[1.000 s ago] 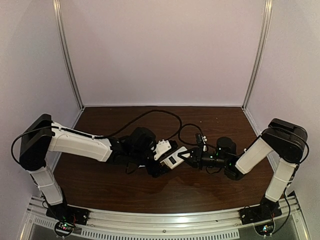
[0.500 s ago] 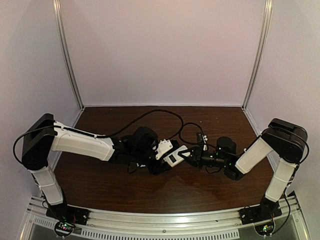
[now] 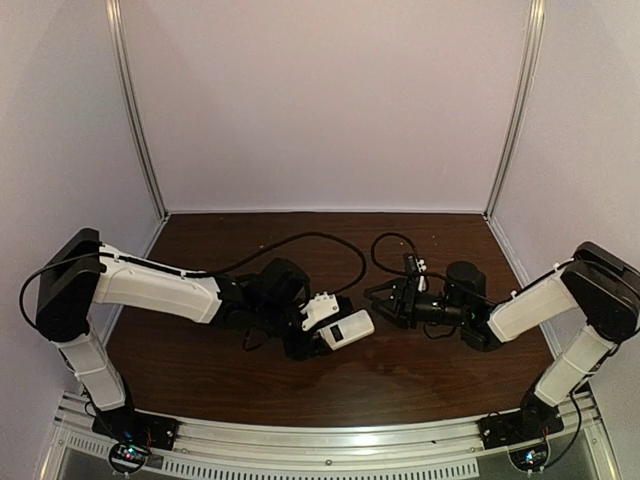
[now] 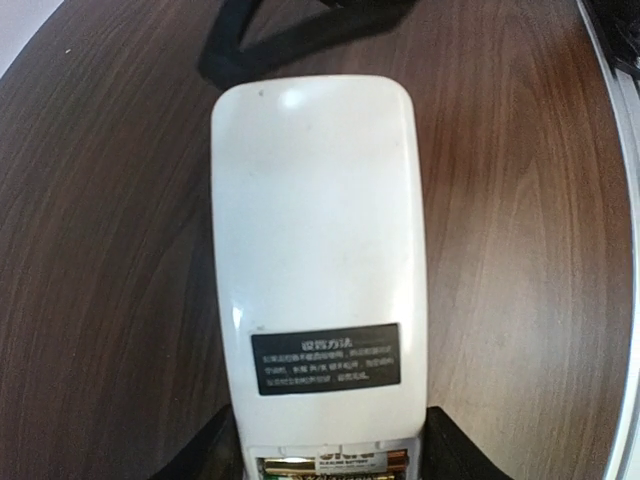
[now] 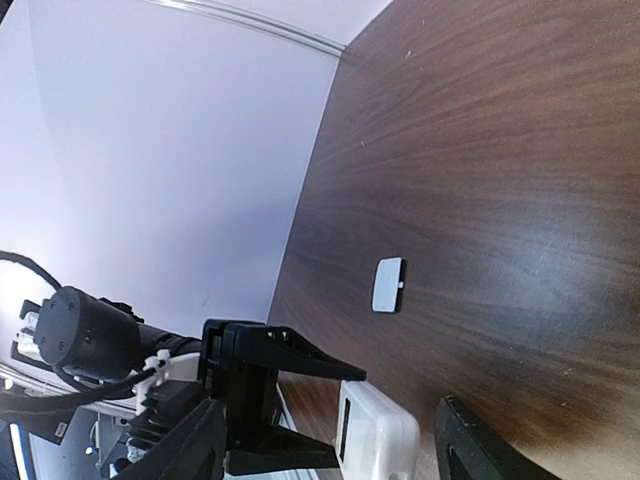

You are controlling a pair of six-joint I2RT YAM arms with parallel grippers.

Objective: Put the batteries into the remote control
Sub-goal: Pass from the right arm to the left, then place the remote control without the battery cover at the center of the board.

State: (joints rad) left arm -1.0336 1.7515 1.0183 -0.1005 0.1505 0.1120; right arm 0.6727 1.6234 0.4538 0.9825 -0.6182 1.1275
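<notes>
Small white rounded-rectangle remote control (image 3: 350, 327) clamped in the left gripper (image 3: 322, 340), mid dark brown wooden table (image 3: 220, 380). Right gripper (image 3: 382, 304) near it, fingers spread, not touching. Black cables (image 3: 330, 240) loop behind.

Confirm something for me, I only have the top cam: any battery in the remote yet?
Observer: Yes. The left wrist view shows a gold battery in the open recess of the remote control, at the end nearest that camera, white back up. I can't tell the count.
Operator: Where's the cover?
Observer: The right wrist view shows a small pale flat piece lying alone on the table, apart from the remote. It's probably the cover.
Operator: Right claw holding anything?
Observer: No. In its own view the right claw is open, with nothing between the fingers.
</notes>
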